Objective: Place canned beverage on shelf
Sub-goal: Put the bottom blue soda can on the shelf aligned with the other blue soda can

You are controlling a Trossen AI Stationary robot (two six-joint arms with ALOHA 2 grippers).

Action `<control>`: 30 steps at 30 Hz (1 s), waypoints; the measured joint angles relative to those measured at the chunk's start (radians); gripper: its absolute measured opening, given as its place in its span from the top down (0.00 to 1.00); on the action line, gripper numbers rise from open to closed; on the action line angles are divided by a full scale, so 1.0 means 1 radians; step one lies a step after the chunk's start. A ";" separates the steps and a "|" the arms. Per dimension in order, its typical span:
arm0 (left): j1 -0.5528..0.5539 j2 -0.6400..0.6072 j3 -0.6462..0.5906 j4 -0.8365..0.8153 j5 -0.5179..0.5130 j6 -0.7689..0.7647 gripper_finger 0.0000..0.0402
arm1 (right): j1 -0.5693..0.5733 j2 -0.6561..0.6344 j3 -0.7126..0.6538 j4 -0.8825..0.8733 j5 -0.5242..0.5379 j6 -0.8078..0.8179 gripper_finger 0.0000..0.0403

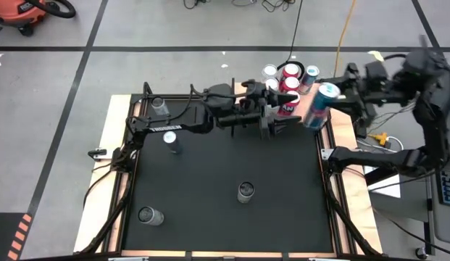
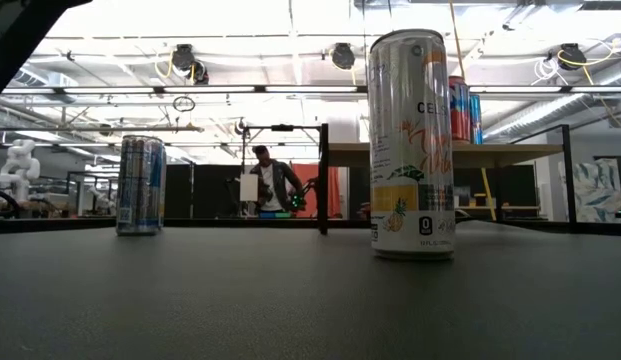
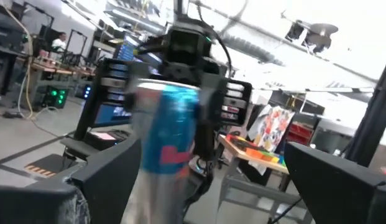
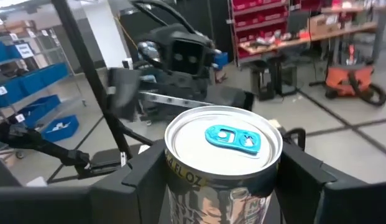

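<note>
My right gripper point(image 1: 332, 98) is shut on a blue-and-silver can point(image 1: 319, 106), held in the air at the table's far right, beside the shelf. The shelf is a light-wood board on a black frame point(image 2: 510, 154). Several red and blue cans point(image 1: 290, 76) stand on it. My left gripper point(image 1: 286, 123) reaches across from the left and is open. In the left wrist view its fingers point(image 3: 109, 177) stand wide on either side of the same can point(image 3: 171, 143). My right gripper pinches the can's upper wall, just below the rim point(image 4: 175, 169), between its two fingers. The fingers come from the table's right side. The can is lifted clear of the table and tilted, its top point(image 1: 329, 90) toward the far right. I cannot tell whether my left gripper touches the can.
Several more cans stand on the black table top: two at the far left point(image 1: 161, 107) point(image 1: 172, 141), one in the middle near side point(image 1: 246, 191), one at the near left point(image 1: 148, 215). A tall white can point(image 2: 410, 145) stands close in the low view. A person point(image 2: 270, 185) stands far behind.
</note>
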State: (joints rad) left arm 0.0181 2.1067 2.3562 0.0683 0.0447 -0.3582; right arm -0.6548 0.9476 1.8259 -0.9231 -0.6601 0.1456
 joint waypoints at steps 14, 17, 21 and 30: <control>0.020 0.003 0.000 -0.141 0.033 0.110 0.00 | 0.002 0.106 0.000 0.084 -0.106 0.053 0.46; 0.029 0.003 0.000 -0.145 0.038 0.105 0.00 | 0.002 0.111 0.000 0.089 -0.106 0.046 0.46; 0.046 0.012 0.000 -0.190 0.010 0.096 0.00 | 0.002 0.117 0.000 0.090 -0.103 0.029 0.46; 0.058 0.060 0.002 -0.168 0.039 0.022 0.00 | 0.002 0.121 0.000 0.090 -0.104 0.015 0.46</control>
State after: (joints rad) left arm 0.0761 2.1663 2.3585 -0.1002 0.0840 -0.3359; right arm -0.6533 1.0687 1.8259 -0.8331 -0.7640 0.1607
